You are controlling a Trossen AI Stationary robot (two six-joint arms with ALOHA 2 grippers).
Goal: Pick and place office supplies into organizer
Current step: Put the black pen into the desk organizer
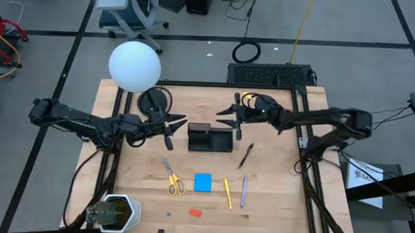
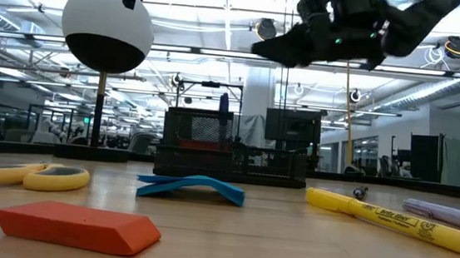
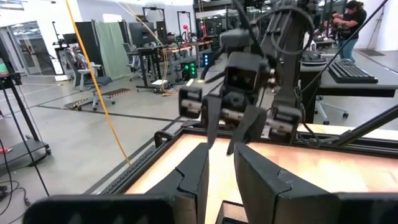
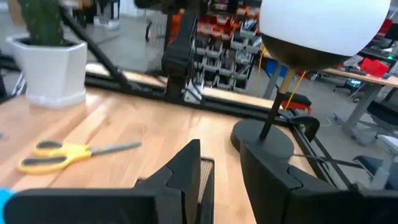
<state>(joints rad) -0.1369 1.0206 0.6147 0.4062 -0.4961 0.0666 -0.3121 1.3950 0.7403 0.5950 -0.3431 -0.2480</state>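
Red eraser (image 2: 76, 224) lies foremost; both parted, empty hands (image 1: 176, 126) (image 1: 230, 116) flank the organizer (image 1: 210, 139).

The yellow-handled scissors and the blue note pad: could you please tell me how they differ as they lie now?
The yellow-handled scissors are long and lie slanted, blades toward the lamp; the blue note pad is square and lies straight. In the low view the note pad arches up mid-way, while the scissors lie flat. Both rest on the table, untouched by either gripper.
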